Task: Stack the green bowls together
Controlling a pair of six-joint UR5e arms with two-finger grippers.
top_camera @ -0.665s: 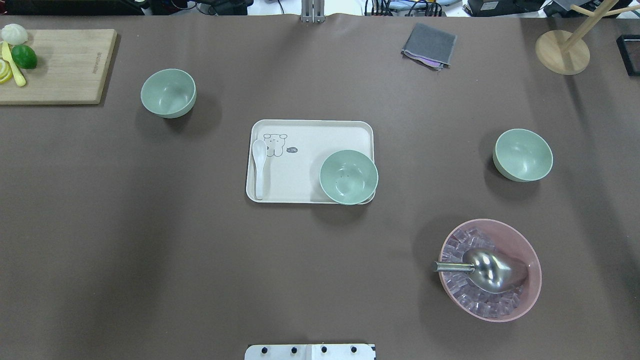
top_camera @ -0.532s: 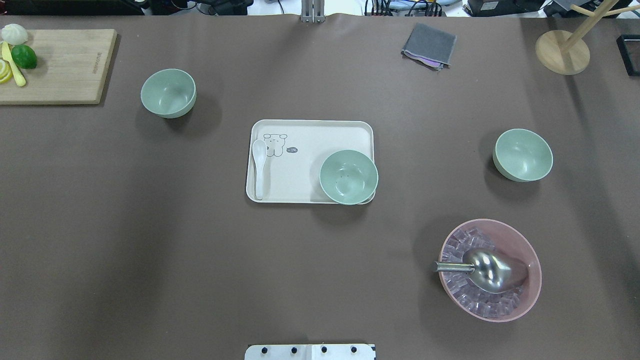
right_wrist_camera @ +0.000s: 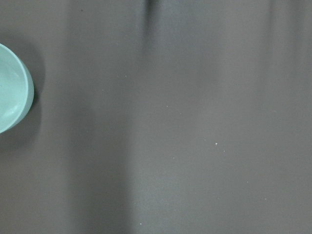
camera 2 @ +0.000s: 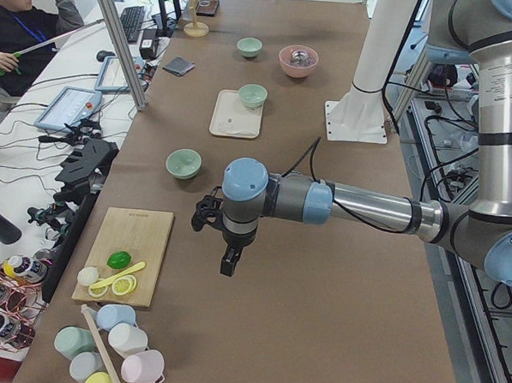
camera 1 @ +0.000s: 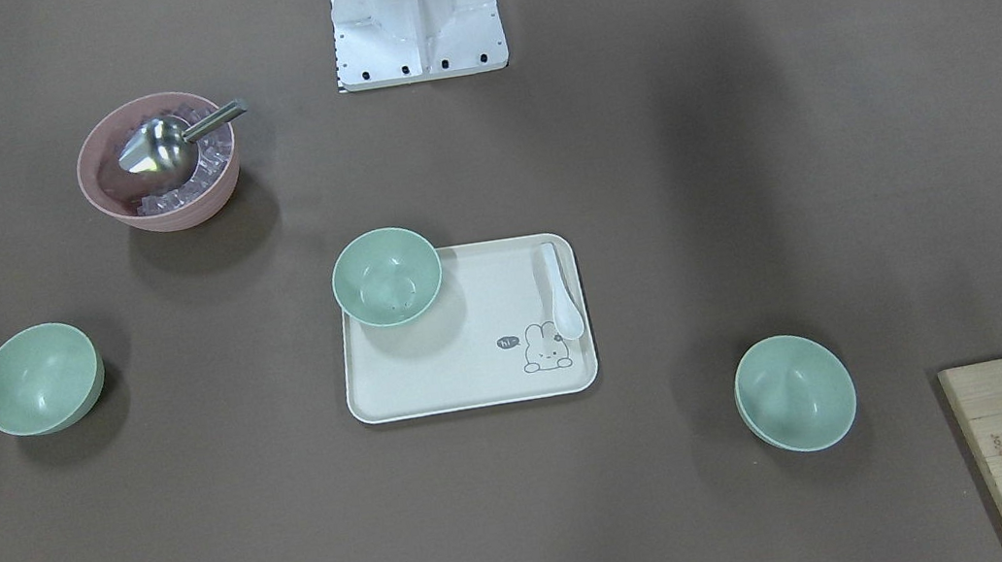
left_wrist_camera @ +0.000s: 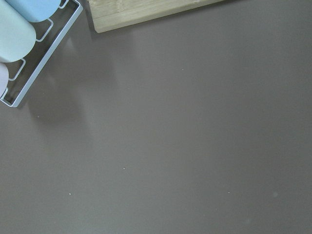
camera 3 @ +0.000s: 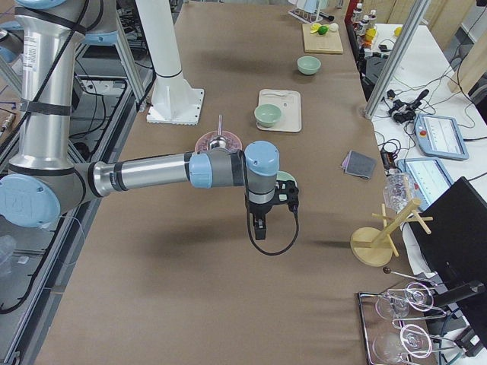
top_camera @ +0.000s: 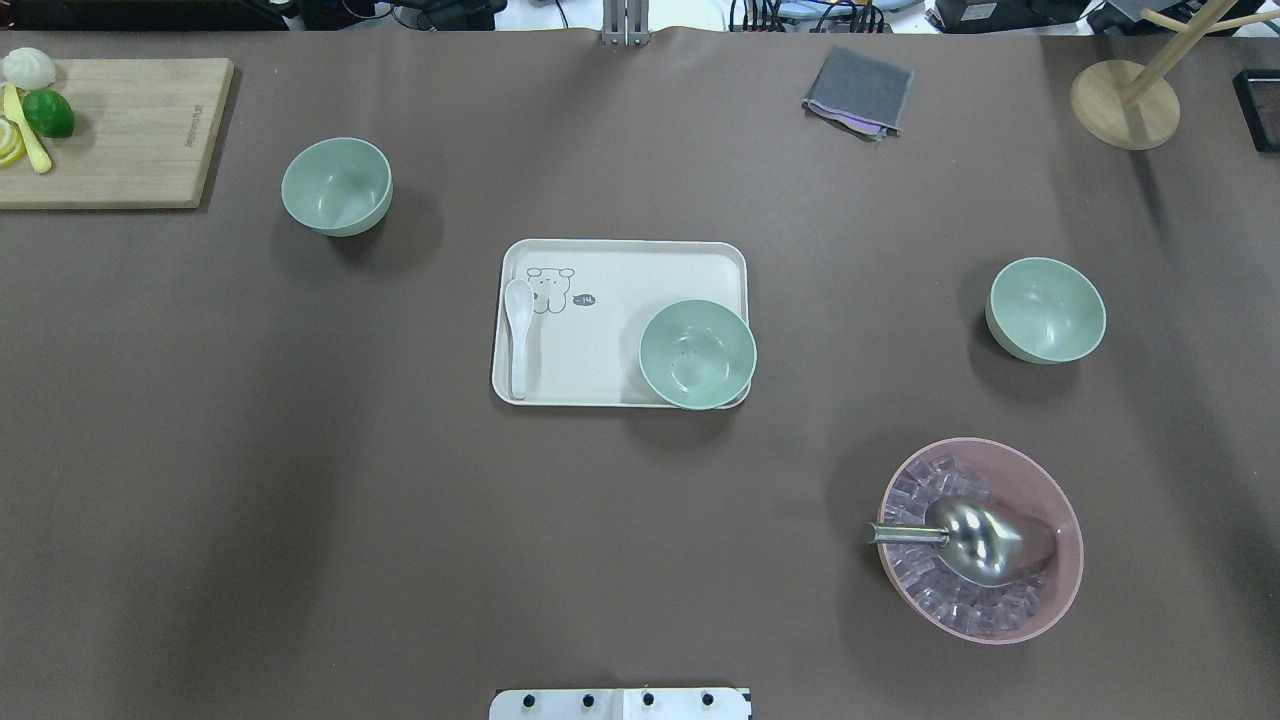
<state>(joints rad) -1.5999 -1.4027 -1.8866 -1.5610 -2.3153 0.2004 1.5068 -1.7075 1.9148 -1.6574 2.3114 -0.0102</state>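
Three pale green bowls stand apart and upright on the brown table. One (top_camera: 336, 186) is at the far left, one (top_camera: 697, 354) sits on the near right corner of the cream tray (top_camera: 620, 270), and one (top_camera: 1046, 309) is at the right. They also show in the front view (camera 1: 795, 392) (camera 1: 387, 275) (camera 1: 39, 378). The right bowl's edge shows in the right wrist view (right_wrist_camera: 9, 92). The left gripper (camera 2: 227, 270) hangs above the table's left end, near the cutting board. The right gripper (camera 3: 259, 232) hangs beyond the right bowl. I cannot tell whether either is open or shut.
A pink bowl (top_camera: 980, 540) with ice cubes and a metal scoop stands near right. A white spoon (top_camera: 518, 335) lies on the tray. A cutting board (top_camera: 120, 130) with lime and lemon, a grey cloth (top_camera: 858, 92) and a wooden stand (top_camera: 1125, 103) line the far side.
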